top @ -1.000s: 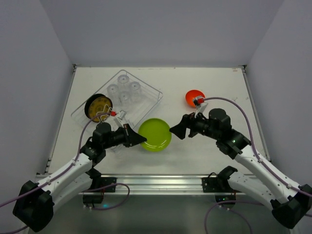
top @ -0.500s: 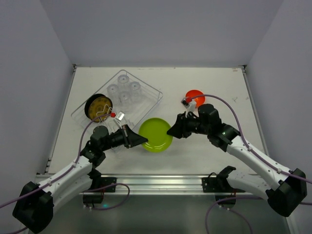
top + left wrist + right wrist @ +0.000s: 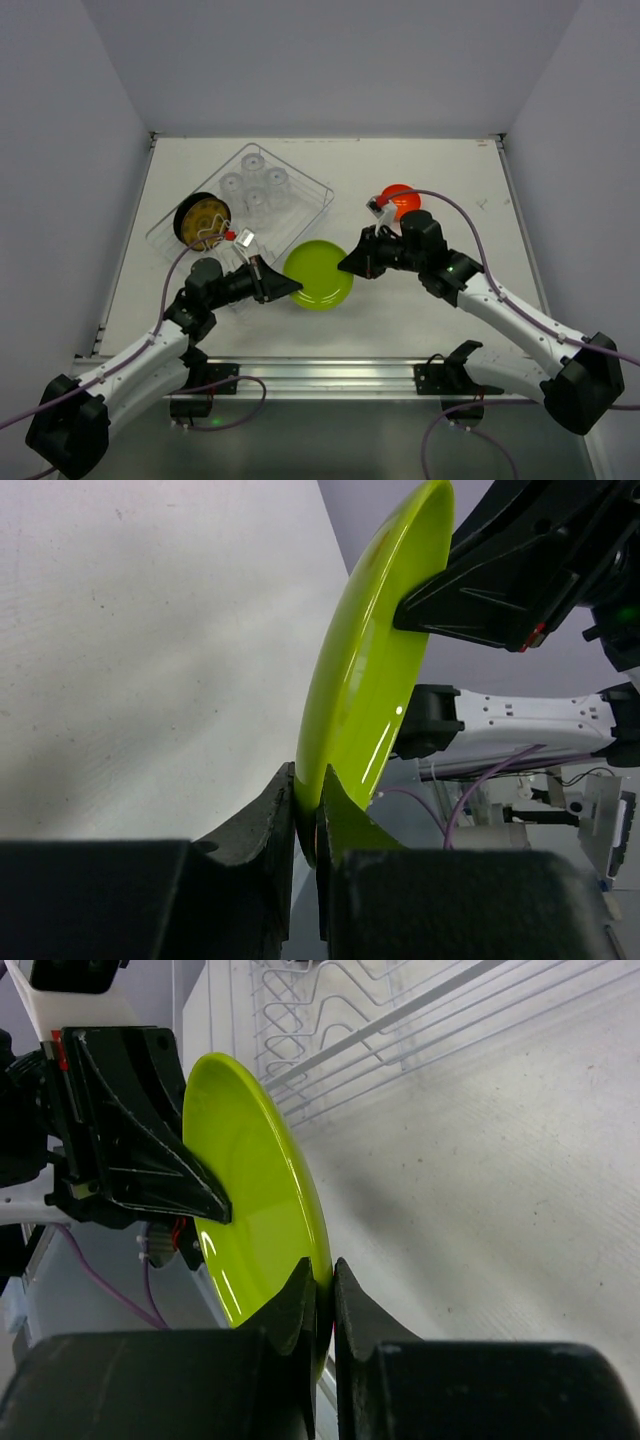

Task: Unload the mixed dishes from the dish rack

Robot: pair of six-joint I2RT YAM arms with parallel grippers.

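**Top external view.** The yellow-green plate (image 3: 318, 276) is outside the dish rack (image 3: 305, 190), just beside its near right side, green face up, between the two arms. The left tool (image 3: 291, 287) clamps the plate's left rim and the right tool (image 3: 347, 264) clamps its right rim. Four clear tumblers (image 3: 256, 185) stand in the rack. The orange bowl (image 3: 400, 200) sits on the table (image 3: 450, 170) behind the right arm.

**Left wrist view.** The left tool (image 3: 305, 805) is closed on the near edge of the plate (image 3: 375, 670), which is seen edge-on. The right tool (image 3: 480, 590) pinches the far edge.

**Right wrist view.** The right tool (image 3: 322, 1280) grips the plate (image 3: 255, 1190) at its near rim, and the left tool (image 3: 150, 1160) holds the opposite rim. The rack's wires (image 3: 330, 1020) lie beyond. The plate is held up off the table (image 3: 500, 1210).
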